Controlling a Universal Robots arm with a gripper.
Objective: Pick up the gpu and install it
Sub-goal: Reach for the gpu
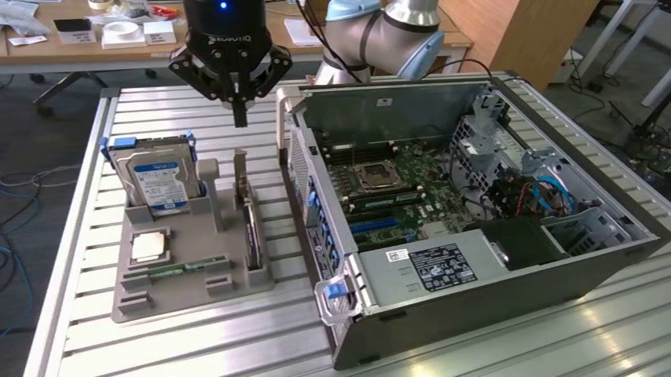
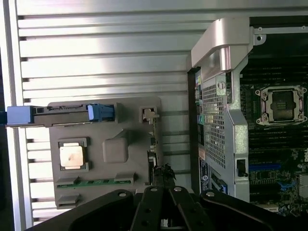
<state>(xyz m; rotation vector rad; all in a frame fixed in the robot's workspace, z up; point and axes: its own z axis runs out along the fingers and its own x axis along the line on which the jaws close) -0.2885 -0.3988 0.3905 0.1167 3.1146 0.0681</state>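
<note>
Hovering — jaws pinched together, empty | gpu [image 1: 250,236] thin, dark, standing on edge

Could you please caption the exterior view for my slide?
Shut gripper hovers above the gpu in its gray holder, beside the open case.

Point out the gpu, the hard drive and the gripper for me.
gpu [image 1: 251,236], exterior view, top edge of the upright card.
hard drive [image 1: 157,187], exterior view, its blue-white label.
gripper [image 1: 239,119], exterior view, tips of its shut fingers.
</note>
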